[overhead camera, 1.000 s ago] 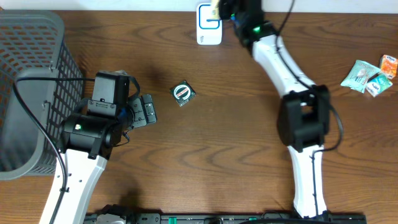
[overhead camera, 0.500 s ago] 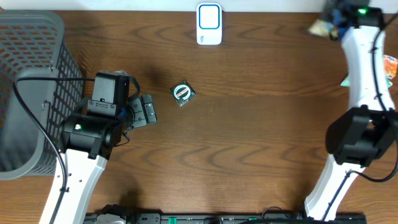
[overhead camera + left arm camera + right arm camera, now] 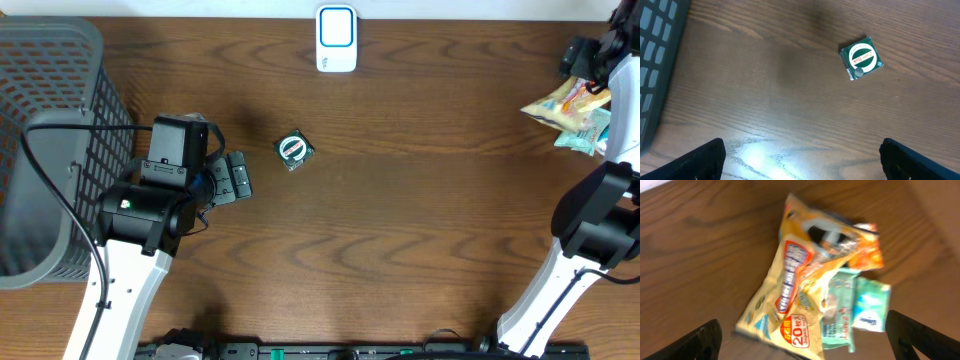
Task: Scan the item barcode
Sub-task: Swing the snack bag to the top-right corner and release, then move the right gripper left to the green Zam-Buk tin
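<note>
The right gripper (image 3: 812, 339) stands wide open and holds nothing, at the upper right edge of the overhead frame. Below it, the crinkled yellow plastic packet (image 3: 790, 290) partly covers some pale green packets (image 3: 867, 307). The white barcode scanner (image 3: 336, 38) is at top centre, well apart. The left gripper (image 3: 807, 160) is also wide open and empty, near a small green square packet (image 3: 861, 56).
</note>
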`<move>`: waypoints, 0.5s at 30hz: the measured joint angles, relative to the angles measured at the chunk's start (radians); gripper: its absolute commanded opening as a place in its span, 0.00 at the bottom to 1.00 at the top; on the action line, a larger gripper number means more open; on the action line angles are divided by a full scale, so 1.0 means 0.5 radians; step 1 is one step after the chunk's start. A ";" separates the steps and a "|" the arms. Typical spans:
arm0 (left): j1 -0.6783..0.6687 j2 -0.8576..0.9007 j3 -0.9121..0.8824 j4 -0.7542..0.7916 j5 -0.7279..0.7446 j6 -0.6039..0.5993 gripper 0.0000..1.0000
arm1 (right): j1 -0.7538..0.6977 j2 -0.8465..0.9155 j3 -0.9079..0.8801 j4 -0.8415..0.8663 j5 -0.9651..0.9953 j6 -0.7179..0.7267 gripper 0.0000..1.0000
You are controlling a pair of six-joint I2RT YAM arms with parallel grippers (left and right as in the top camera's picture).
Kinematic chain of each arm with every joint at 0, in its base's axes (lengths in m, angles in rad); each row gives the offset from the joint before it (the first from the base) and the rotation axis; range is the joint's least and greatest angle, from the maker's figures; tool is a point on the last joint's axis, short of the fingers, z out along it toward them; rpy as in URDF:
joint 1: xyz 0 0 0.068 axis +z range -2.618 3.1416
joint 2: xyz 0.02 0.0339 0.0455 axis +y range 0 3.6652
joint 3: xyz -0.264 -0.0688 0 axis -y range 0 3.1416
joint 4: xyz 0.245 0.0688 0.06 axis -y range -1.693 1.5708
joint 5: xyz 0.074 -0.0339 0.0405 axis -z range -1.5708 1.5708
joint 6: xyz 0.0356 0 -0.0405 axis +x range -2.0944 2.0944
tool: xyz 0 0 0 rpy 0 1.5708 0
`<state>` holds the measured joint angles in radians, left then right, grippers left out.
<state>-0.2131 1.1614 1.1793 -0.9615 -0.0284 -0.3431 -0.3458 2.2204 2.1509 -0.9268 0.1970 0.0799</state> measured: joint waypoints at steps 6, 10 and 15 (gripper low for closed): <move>0.000 0.000 0.000 0.000 0.001 0.000 0.98 | 0.016 0.020 0.000 -0.031 -0.530 -0.002 0.93; 0.000 0.000 0.000 0.000 0.000 0.000 0.98 | 0.057 0.020 0.000 -0.037 -0.974 -0.003 0.89; 0.000 0.000 0.000 -0.001 0.001 0.000 0.98 | 0.211 0.020 0.001 -0.141 -1.437 -0.005 0.99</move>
<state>-0.2131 1.1614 1.1793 -0.9619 -0.0280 -0.3431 -0.2401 2.2303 2.1513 -0.9974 -0.5213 0.0776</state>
